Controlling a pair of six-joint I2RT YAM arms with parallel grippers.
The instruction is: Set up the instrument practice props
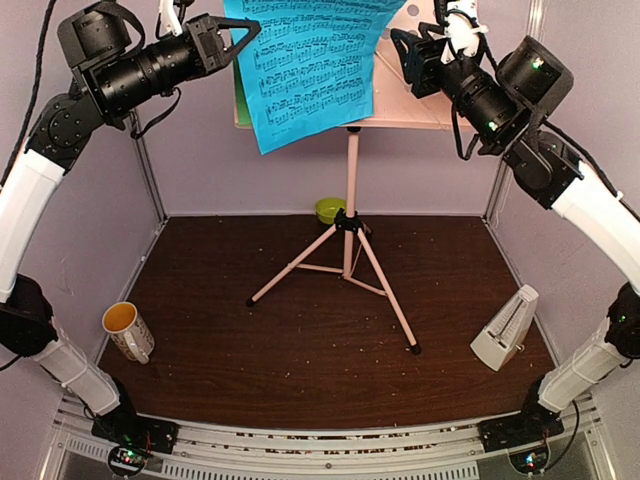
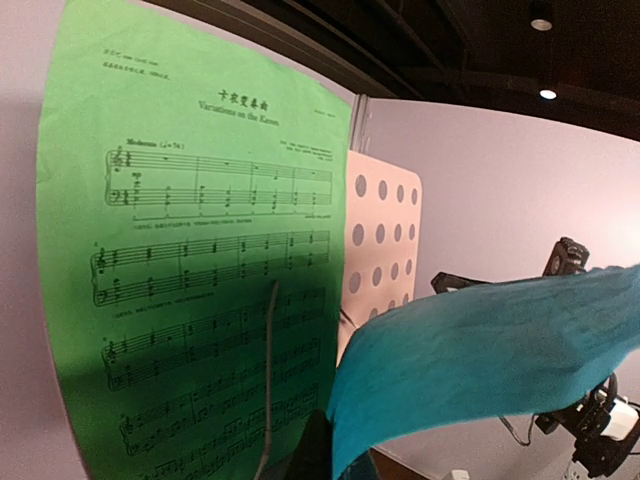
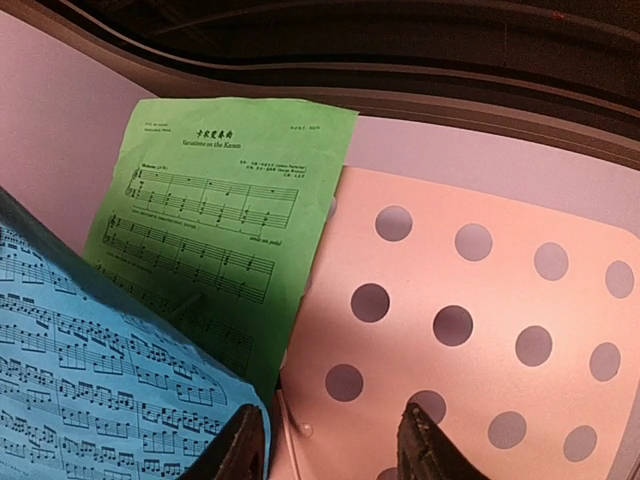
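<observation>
left fingers (image 1: 250,30): pressed together, pinching the left edge of the blue sheet (image 1: 310,70) as far as I can tell from the top view
right fingers (image 3: 335,445): spread, nothing between them, just beside the sheet's right edge
blue sheet: up in front of the music stand (image 1: 351,190), long axis running downward and a bit tilted, bottom corner hanging below the ledge
green sheet (image 2: 200,250): leaning on the left half of the perforated plate (image 3: 410,280)
key relation: the bare plate is on my right and the blue sheet lies just left of the right fingers, so I reckon the right arm is the 1 to catch it
metronome (image 1: 505,330): standing on the desk (image 1: 300,350) near the right arm's base, well apart from the stand
</observation>
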